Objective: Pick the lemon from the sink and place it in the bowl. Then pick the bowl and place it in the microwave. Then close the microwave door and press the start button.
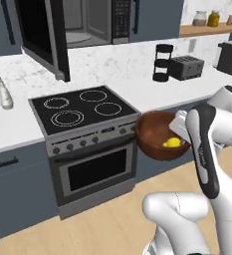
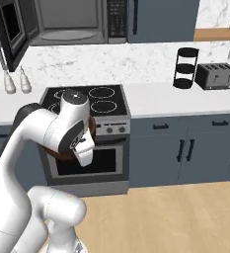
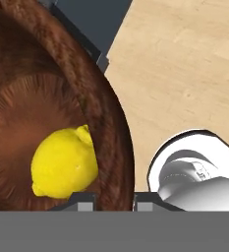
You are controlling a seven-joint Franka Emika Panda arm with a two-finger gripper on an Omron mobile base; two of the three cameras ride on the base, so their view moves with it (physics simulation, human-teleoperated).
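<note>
Pincer (image 3: 114, 198) clamps bowl (image 3: 47, 98) rim; lemon (image 3: 64, 165) inside.

White marbled counter (image 1: 137, 94) bears toaster (image 1: 186, 66), black rack (image 1: 163, 63), two bottles (image 1: 6, 94).

Right of centre in the frame, the bowl (image 1: 157, 137) hangs in the air in front of the stove (image 1: 85, 144), off the counter, tipped slightly toward the camera. The lemon (image 1: 173, 143) lies inside it against the right wall. The gripper (image 1: 179, 125) meets the bowl's right rim, its fingers hidden behind the white hand. At the upper left, the microwave (image 1: 90, 22) stands with its cavity exposed, and the microwave door (image 1: 44, 35) swings out to the left above the stove.
</note>
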